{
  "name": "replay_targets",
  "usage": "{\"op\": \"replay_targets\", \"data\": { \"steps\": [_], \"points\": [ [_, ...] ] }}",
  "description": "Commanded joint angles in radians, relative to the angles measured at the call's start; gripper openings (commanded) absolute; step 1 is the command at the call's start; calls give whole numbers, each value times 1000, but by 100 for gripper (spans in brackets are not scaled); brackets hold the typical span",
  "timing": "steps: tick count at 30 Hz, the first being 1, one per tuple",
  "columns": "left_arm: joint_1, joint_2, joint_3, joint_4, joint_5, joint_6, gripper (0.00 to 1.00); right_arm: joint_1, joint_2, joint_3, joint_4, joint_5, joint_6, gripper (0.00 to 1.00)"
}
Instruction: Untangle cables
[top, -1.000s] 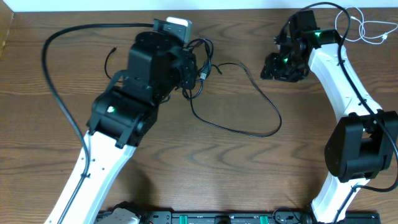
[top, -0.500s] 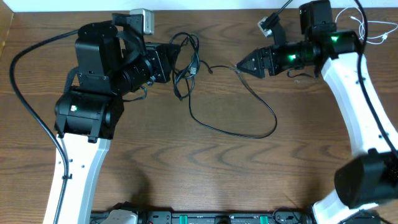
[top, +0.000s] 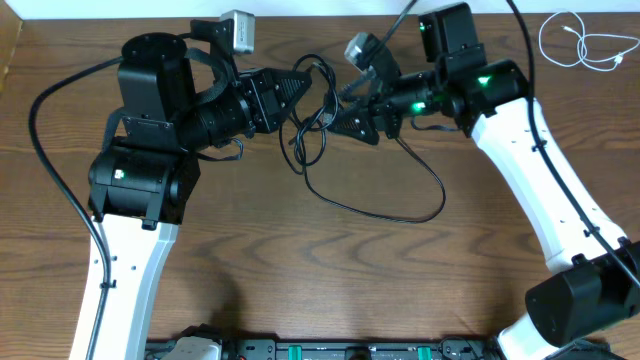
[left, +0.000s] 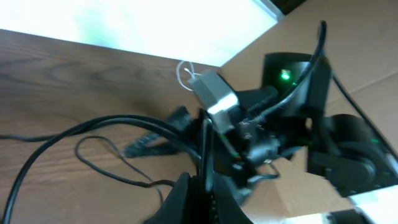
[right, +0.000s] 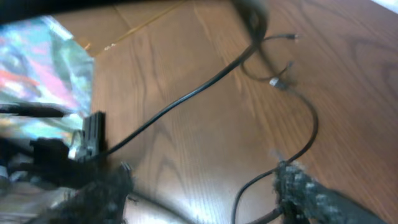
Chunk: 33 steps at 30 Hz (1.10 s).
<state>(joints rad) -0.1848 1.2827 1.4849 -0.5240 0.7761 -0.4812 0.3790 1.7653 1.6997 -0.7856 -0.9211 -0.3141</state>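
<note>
Several black cables (top: 318, 112) hang knotted over the back middle of the table, and one long loop (top: 425, 205) trails out to the right. My left gripper (top: 304, 86) points right and is shut on a black cable at the knot. The left wrist view shows its fingers (left: 186, 196) pressed together with a black cable (left: 204, 140) rising from between them. My right gripper (top: 338, 120) faces it from the right, open, its tips at the knot. Its fingers (right: 314, 196) stand wide apart in the right wrist view, with a black cable (right: 245, 186) curving between them. A white cable (top: 578, 45) lies coiled at the back right corner.
The left arm's thick black wire (top: 45, 120) arcs over the table's left side. The two arm bases stand at the front corners, with a black rail (top: 330, 350) along the front edge. The table's back edge runs just behind both grippers.
My right arm has swung left from the back right to the knot, its jaws now apart. My left gripper has turned to point right.
</note>
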Motion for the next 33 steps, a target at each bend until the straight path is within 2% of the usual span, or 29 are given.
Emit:
{"op": "replay_targets", "data": {
  "steps": [1,2,3,7,9,16,23,28,30,33],
  "points": [
    [5,-9,5,10,58,-41,7,18,18,-2,35,81,35,49],
    [5,-9,5,10,58,-40,7,18,18,-2,39,152,87,20],
    [5,-9,5,9,47,-40,7,15,18,-2,39,207,136,1],
    [14,-9,5,-6,-63,-16,7,-23,18,-2,-13,563,444,1],
    [31,-9,5,-44,-174,0,7,-66,18,-2,-93,748,576,1],
    [71,-9,5,-135,-406,62,7,-215,21,-7,-280,1035,679,1],
    [72,-9,5,-201,-562,127,7,-346,21,-42,-304,987,670,1],
    [72,-9,5,-248,-723,175,7,-354,21,-61,-312,938,620,1],
    [72,-9,5,-288,-859,175,7,-354,21,-68,-311,937,620,1],
    [71,-9,5,-332,-896,182,7,-351,21,-71,-312,904,618,1]
  ]
}}
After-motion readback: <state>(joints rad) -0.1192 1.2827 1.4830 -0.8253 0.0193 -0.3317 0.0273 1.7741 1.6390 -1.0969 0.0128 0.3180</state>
